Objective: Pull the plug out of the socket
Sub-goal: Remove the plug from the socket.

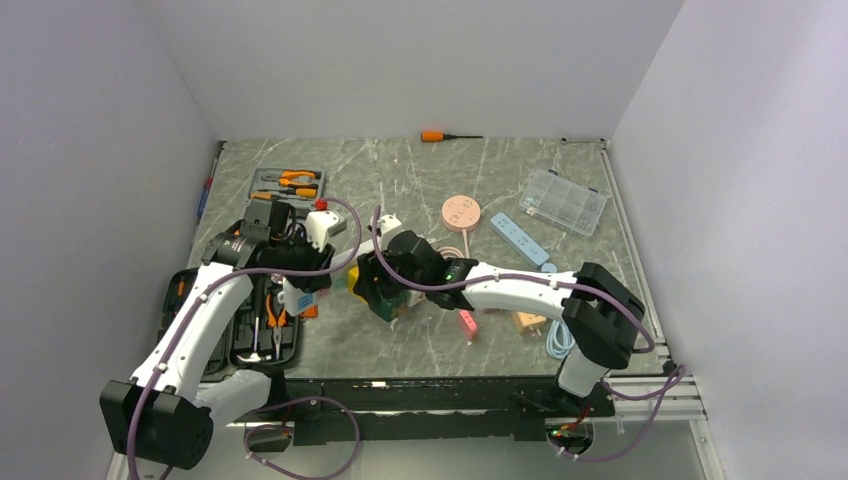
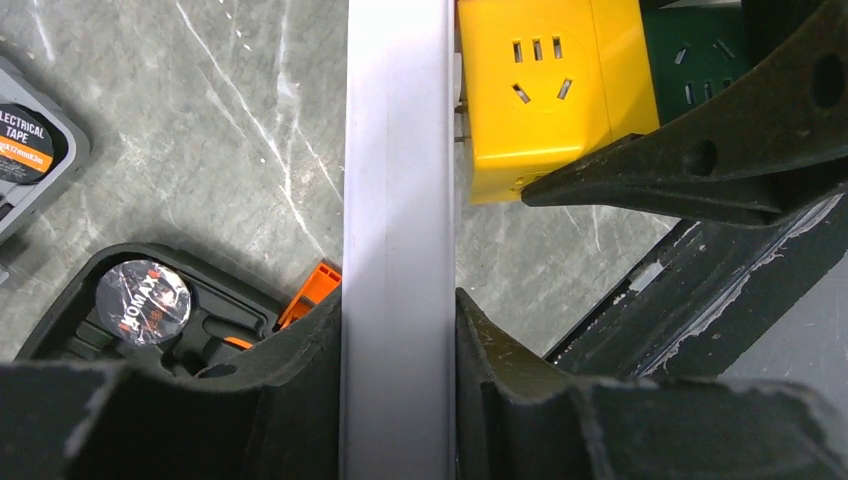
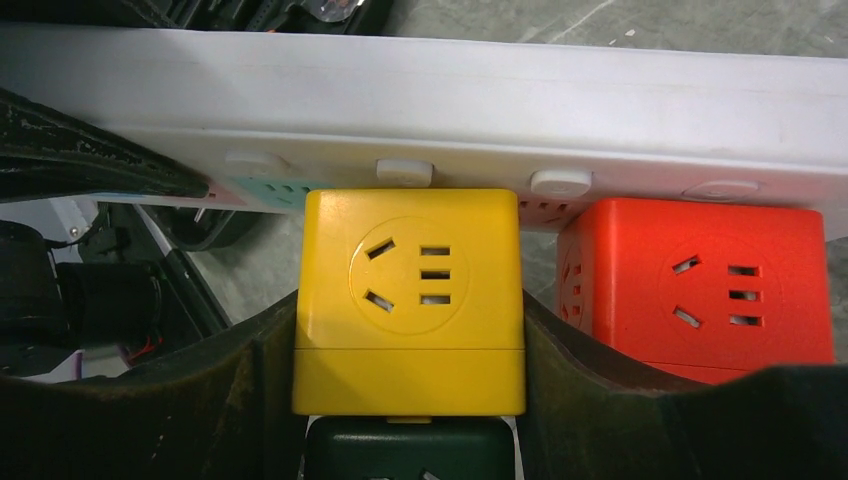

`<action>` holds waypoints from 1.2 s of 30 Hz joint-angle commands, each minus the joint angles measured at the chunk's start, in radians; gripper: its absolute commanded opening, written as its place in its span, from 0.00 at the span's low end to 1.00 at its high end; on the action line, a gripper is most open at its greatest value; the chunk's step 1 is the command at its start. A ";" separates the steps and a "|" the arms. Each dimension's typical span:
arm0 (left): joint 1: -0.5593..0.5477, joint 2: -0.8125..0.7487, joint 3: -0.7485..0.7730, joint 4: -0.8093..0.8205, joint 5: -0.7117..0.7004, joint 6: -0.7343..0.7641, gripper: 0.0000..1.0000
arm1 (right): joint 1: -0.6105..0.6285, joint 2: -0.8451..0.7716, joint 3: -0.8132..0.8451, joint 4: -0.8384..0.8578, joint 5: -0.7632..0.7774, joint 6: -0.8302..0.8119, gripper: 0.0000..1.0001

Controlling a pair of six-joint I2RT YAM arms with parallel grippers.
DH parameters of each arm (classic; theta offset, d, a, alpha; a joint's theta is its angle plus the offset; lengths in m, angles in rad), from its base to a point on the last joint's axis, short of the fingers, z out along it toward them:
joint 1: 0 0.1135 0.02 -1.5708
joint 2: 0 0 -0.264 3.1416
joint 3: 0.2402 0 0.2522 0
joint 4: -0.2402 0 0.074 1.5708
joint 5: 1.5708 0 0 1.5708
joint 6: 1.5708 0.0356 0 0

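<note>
The socket (image 2: 395, 200) is a long white power strip, and my left gripper (image 2: 398, 310) is shut on it, one finger pressed to each long side. A yellow cube plug (image 3: 410, 300) sticks out of the socket's (image 3: 450, 100) outlet face. My right gripper (image 3: 410, 330) is shut on it, with both fingers flat against its sides. In the left wrist view the plug's (image 2: 545, 90) metal pins show in a thin gap beside the strip. A dark green cube (image 3: 405, 450) sits on the plug's outer end. From above, both grippers (image 1: 310, 285) (image 1: 375, 290) are close together left of mid-table.
A red cube (image 3: 700, 285) is plugged into the strip beside the yellow one. An open black tool case (image 1: 255, 330) lies under the left arm, a grey one (image 1: 285, 185) behind it. A pink disc (image 1: 461, 212), light-blue strip (image 1: 522, 238), clear organiser box (image 1: 565, 200) and orange screwdriver (image 1: 440, 136) lie farther back.
</note>
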 commanded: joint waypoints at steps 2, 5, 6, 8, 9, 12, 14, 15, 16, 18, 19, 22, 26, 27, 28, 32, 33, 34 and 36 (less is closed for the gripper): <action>-0.002 -0.026 -0.005 0.046 -0.146 0.036 0.21 | 0.001 -0.173 -0.009 0.264 -0.051 0.048 0.00; -0.009 -0.028 0.004 0.049 -0.185 0.032 0.08 | 0.001 -0.193 -0.043 0.254 -0.045 0.048 0.00; -0.011 -0.029 0.006 0.053 -0.201 0.028 0.05 | 0.001 -0.198 -0.052 0.249 -0.042 0.049 0.00; -0.016 -0.034 0.004 0.066 -0.233 0.016 0.03 | 0.001 -0.208 -0.070 0.241 -0.038 0.052 0.00; -0.017 -0.037 0.001 0.073 -0.253 0.011 0.03 | 0.001 -0.211 -0.076 0.234 -0.031 0.053 0.00; -0.023 -0.041 -0.009 0.092 -0.320 0.004 0.00 | 0.004 -0.209 -0.082 0.198 -0.018 0.057 0.00; -0.029 -0.048 -0.020 0.106 -0.356 0.004 0.00 | 0.005 -0.209 -0.097 0.201 -0.016 0.064 0.00; -0.032 -0.050 -0.026 0.111 -0.373 0.004 0.00 | 0.005 -0.207 -0.104 0.203 -0.015 0.068 0.00; -0.035 -0.052 -0.031 0.116 -0.387 0.002 0.00 | 0.006 -0.206 -0.110 0.204 -0.012 0.072 0.00; -0.038 -0.050 -0.038 0.128 -0.422 0.004 0.00 | 0.010 -0.197 -0.118 0.204 -0.001 0.079 0.00; -0.040 -0.049 -0.040 0.134 -0.427 0.004 0.00 | 0.014 -0.191 -0.119 0.206 0.003 0.080 0.00; -0.049 -0.040 -0.045 0.144 -0.481 0.003 0.00 | 0.025 -0.163 -0.108 0.215 0.004 0.088 0.00; -0.052 -0.037 -0.039 0.149 -0.488 -0.004 0.00 | 0.057 -0.104 -0.055 0.203 0.007 0.073 0.00; -0.052 -0.037 -0.039 0.149 -0.488 -0.004 0.00 | 0.066 -0.092 -0.045 0.197 0.012 0.065 0.00; -0.051 -0.038 -0.041 0.150 -0.486 -0.003 0.00 | 0.072 -0.083 -0.039 0.191 0.012 0.057 0.00; -0.052 -0.047 -0.053 0.146 -0.449 0.000 0.00 | 0.088 -0.077 -0.071 0.159 0.076 0.021 0.00; -0.051 -0.049 -0.055 0.144 -0.441 0.001 0.00 | 0.090 -0.083 -0.089 0.146 0.088 0.010 0.00; -0.051 -0.049 -0.055 0.141 -0.439 0.000 0.00 | 0.094 -0.090 -0.113 0.134 0.100 -0.005 0.00; -0.052 -0.049 -0.054 0.136 -0.415 0.002 0.00 | 0.101 -0.106 -0.163 0.105 0.140 -0.026 0.00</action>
